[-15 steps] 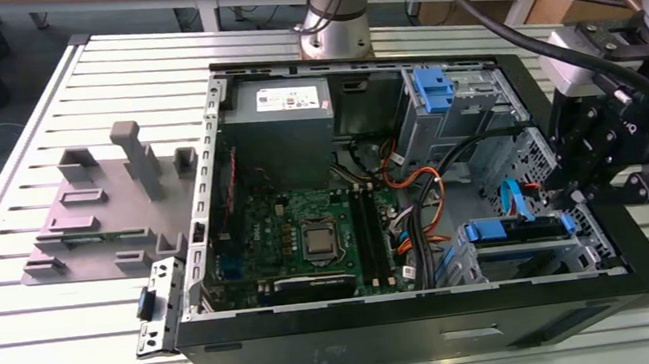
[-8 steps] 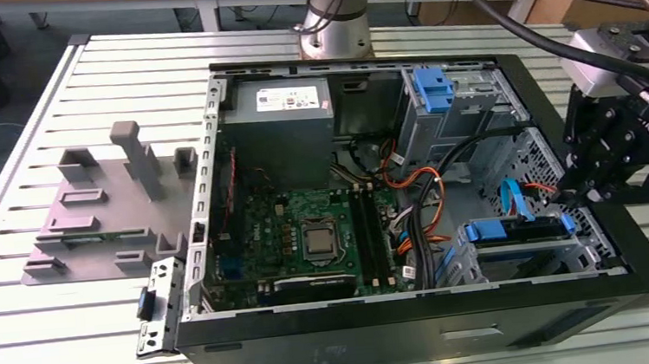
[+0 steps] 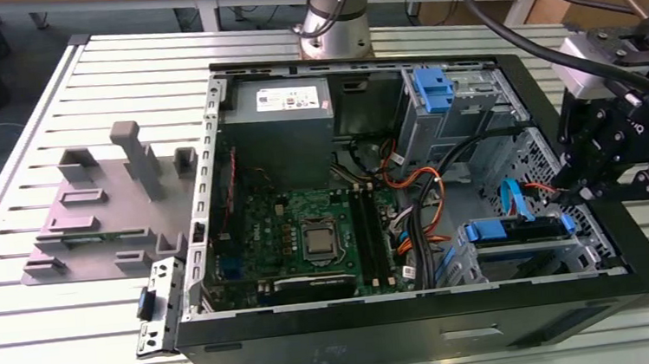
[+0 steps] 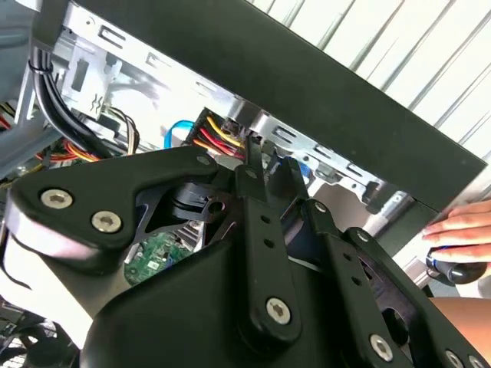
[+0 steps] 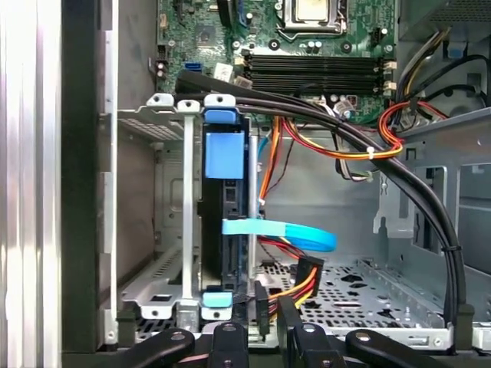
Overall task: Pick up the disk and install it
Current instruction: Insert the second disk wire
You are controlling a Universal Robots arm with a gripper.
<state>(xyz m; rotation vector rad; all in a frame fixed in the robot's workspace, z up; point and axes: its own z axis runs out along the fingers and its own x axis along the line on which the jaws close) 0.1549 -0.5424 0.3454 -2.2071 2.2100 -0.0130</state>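
— Jaws, item 1: status?
— Jaws: I cannot tell from my feeds whether they are parted or closed; I see nothing carried between them. Gripper (image 3: 599,191) hangs over the computer case (image 3: 428,313) at its rim, on the exterior view's right, just above the drive cage (image 5: 188,230).
— Item 2, the disk?
— Disk (image 5: 222,199): standing on edge inside that cage, its blue bracket (image 5: 224,153) at the near end. I judge it slotted in; whether it is fully seated I cannot confirm.
— Item 3, surroundings?
— 1 blue data cable (image 5: 299,234) looping across the disk's edge; 1 bunch of red, yellow and orange power wires (image 5: 303,280) right beside the gripper; 1 black cable bundle (image 5: 345,126) further off; 1 person's hand (image 4: 460,226) resting outside the case wall.
— Hazards?
— 3, in my judgement: snagging the blue loop and dragging the disk; catching the power wires; knocking the cage rim, with that hand close by.
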